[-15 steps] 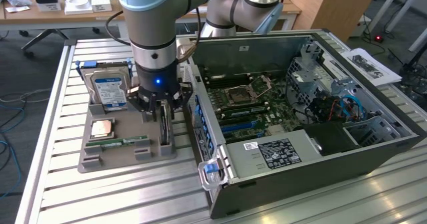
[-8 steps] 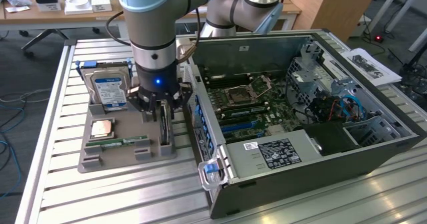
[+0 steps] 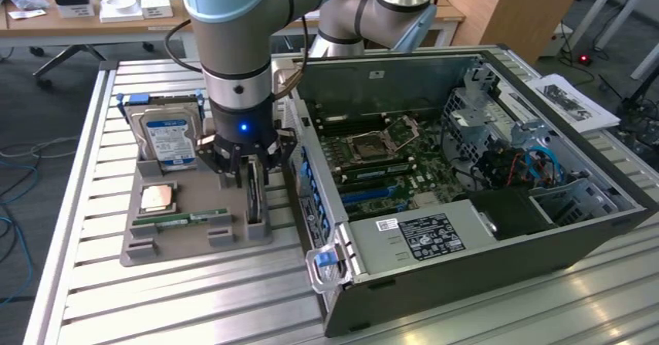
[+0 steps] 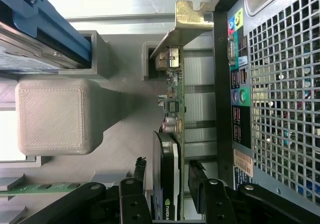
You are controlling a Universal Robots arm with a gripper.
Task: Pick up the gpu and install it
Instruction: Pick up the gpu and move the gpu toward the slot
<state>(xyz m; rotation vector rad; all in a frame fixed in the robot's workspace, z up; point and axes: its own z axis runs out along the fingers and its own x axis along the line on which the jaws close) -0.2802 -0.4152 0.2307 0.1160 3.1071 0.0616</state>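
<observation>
The gpu (image 3: 255,200) stands on its long edge in a slot of the grey holder tray (image 3: 185,241), close beside the open computer case (image 3: 412,241). In the wrist view the gpu (image 4: 172,109) runs edge-on, its dark cooler towards the camera and its metal bracket (image 4: 187,14) at the far end. My gripper (image 3: 247,177) has come straight down over the card. In the wrist view my gripper (image 4: 168,166) is open, with one finger (image 4: 140,166) on each flat side of the card and a thin gap on both sides.
A silver hard drive (image 3: 168,138) with a blue label, a square processor (image 3: 157,197) and a green memory stick (image 3: 180,218) share the tray. The case's perforated rear panel (image 4: 280,84) is close beside the card. The motherboard (image 3: 381,164) lies exposed inside.
</observation>
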